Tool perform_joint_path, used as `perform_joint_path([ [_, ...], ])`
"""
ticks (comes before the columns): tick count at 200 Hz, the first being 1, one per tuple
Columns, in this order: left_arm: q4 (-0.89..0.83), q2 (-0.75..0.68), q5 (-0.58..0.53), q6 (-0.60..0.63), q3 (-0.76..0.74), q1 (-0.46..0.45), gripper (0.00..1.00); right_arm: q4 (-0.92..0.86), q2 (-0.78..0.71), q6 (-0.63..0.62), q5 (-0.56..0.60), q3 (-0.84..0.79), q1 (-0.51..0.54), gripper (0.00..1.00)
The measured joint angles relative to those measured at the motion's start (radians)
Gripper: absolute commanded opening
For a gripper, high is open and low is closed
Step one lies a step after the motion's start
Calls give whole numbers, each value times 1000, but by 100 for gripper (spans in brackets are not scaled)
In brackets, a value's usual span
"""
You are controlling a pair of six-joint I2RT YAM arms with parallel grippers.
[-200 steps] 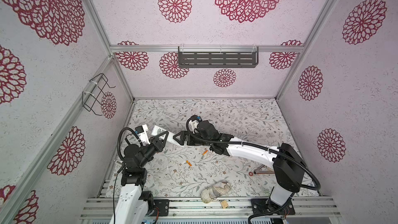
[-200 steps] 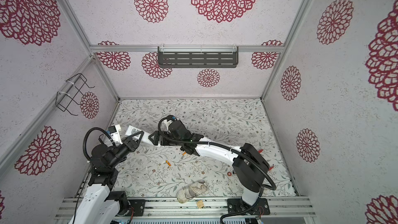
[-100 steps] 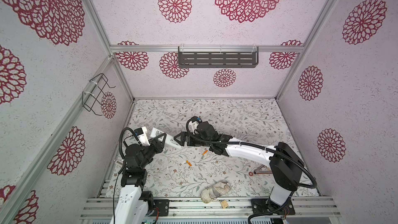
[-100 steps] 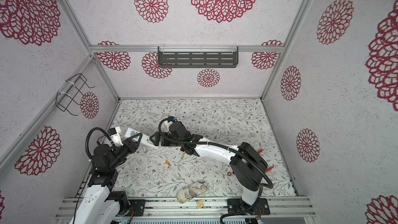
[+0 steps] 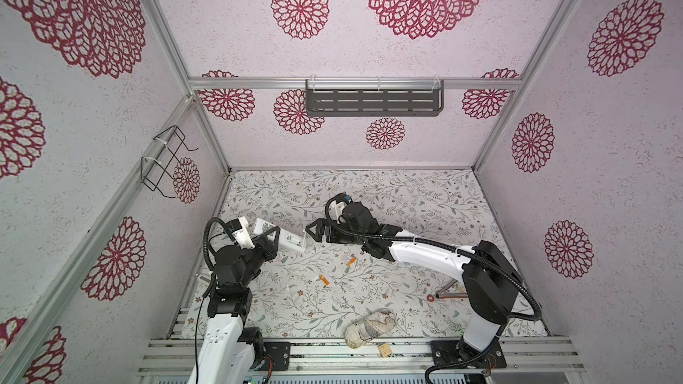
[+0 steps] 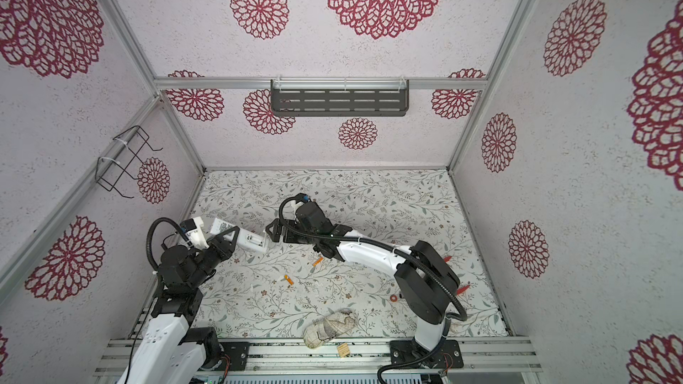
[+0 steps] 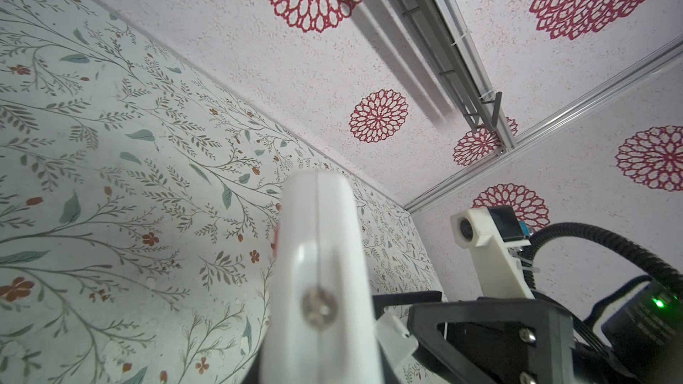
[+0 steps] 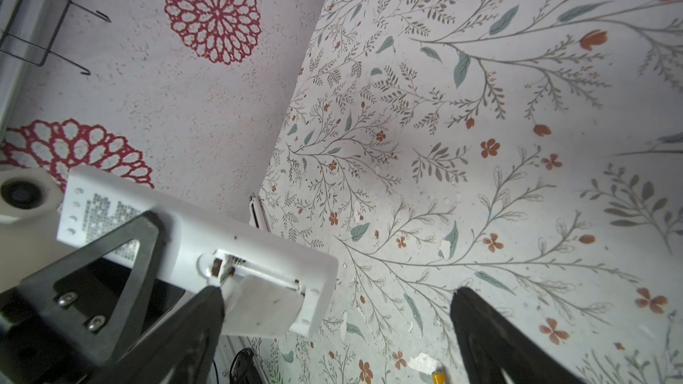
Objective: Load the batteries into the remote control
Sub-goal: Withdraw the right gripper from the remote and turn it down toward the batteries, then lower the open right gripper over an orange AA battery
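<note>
My left gripper (image 5: pixel 272 238) is shut on the remote control (image 5: pixel 281 240), a white bar held above the table's left side in both top views, back side up. Its battery compartment (image 8: pixel 258 271) is open, and the loose cover (image 8: pixel 262 304) hangs at that end. My right gripper (image 5: pixel 309 232) stands open just off the remote's free end, with one finger (image 8: pixel 199 326) by the cover and nothing held. Two orange batteries (image 5: pixel 352 261) (image 5: pixel 324 280) lie on the floral table (image 5: pixel 406 197) below the right arm. One battery tip (image 8: pixel 438 377) shows in the right wrist view.
A beige cloth bundle (image 5: pixel 369 326) and a small wooden block (image 5: pixel 386 349) lie near the front edge. A red-brown ring-ended tool (image 5: pixel 443 291) sits beside the right arm's base. A wire rack (image 5: pixel 166 160) hangs on the left wall and a grey shelf (image 5: pixel 373 101) on the back wall.
The right arm's rear links have shifted slightly left. Both grippers and the remote stay almost where they were.
</note>
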Motion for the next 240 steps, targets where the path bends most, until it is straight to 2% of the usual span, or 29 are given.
perform_joint_path([
  [46, 80, 0, 29, -21, 3, -4, 0, -57, 48, -30, 10, 30, -3, 99],
  [156, 118, 0, 24, -34, 5, -5, 0, -117, 56, -57, 21, -6, -2, 99],
  [204, -16, -15, -5, -19, 77, -5, 0, -148, 19, -92, 58, -58, -4, 99],
  [240, -232, -19, -24, 27, 190, -5, 0, -202, -36, -133, 110, -117, -4, 96],
])
